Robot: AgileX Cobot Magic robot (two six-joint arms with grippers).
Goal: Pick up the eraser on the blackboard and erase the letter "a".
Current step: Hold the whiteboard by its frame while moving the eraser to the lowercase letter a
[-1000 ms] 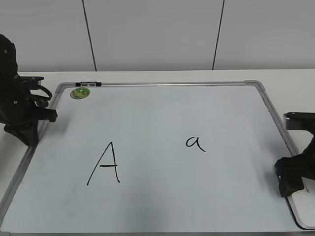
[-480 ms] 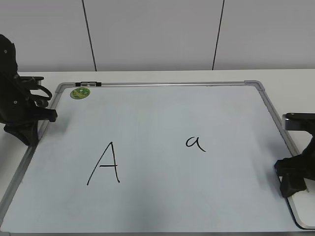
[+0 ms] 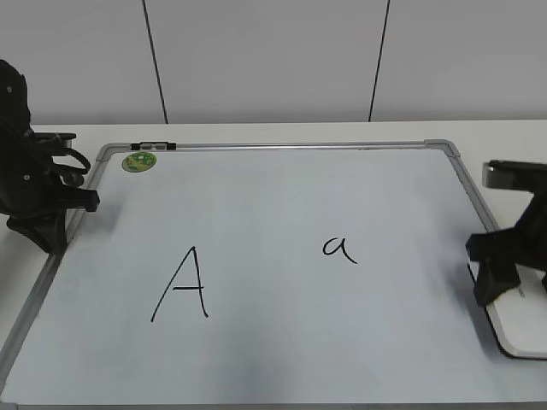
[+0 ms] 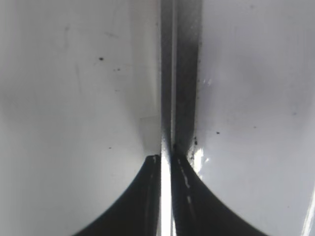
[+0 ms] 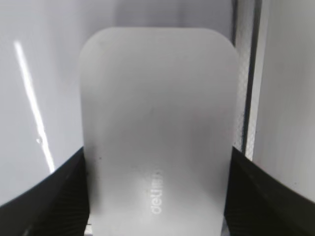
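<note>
The blackboard (image 3: pixel 273 196) lies flat with a silver frame. The small letter "a" (image 3: pixel 339 248) is written right of its middle. The white eraser (image 3: pixel 523 331) is at the board's right edge, well to the right of the "a". My right gripper (image 3: pixel 497 278) is shut on the eraser. In the right wrist view the eraser (image 5: pixel 157 113) fills the space between the right gripper's (image 5: pixel 157 201) dark jaws, grey lettering facing up. My left gripper (image 3: pixel 44 224) rests at the board's left edge. In the left wrist view the left gripper (image 4: pixel 166 160) is shut over the frame rail.
A large capital "A" (image 3: pixel 181 284) is written at the left of the board. A round green magnet (image 3: pixel 138 161) sits at the far left corner, with a small black clip (image 3: pixel 155 146) on the frame beside it. A white wall stands behind the table.
My right gripper has moved toward the far side and slightly left along the board's right edge, taking the eraser with it. The left arm has not moved.
</note>
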